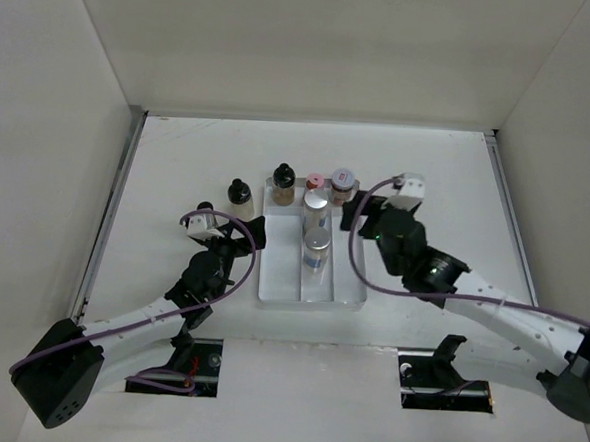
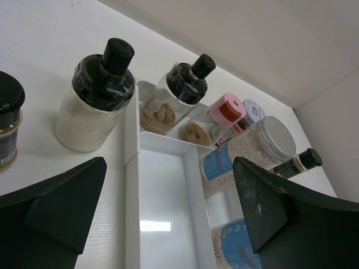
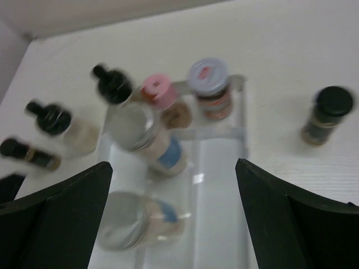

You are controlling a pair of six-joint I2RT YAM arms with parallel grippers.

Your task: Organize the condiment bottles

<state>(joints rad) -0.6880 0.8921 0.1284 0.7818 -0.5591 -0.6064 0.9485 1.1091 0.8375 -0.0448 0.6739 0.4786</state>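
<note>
The white divided tray (image 1: 310, 300) holds two pale cylinders with silver lids (image 1: 316, 207) (image 1: 317, 247) in its middle lane. Its back row holds a black-capped bottle with brown contents (image 1: 283, 183), a pink-capped jar (image 1: 315, 182) and a pale-lidded jar (image 1: 342, 185). A black-capped bottle of white grains (image 1: 239, 194) stands on the table left of the tray. My left gripper (image 1: 254, 235) is open and empty at the tray's left edge, over its bare left lane (image 2: 160, 213). My right gripper (image 1: 355, 217) is open and empty at the tray's right edge, above the bare right lane (image 3: 221, 185).
A brown jar with a black cap (image 2: 7, 126) stands left of the white-grain bottle (image 2: 92, 103). A dark bottle with a black cap (image 3: 328, 115) stands on the table right of the tray; the right arm hides it in the top view. White walls enclose the table.
</note>
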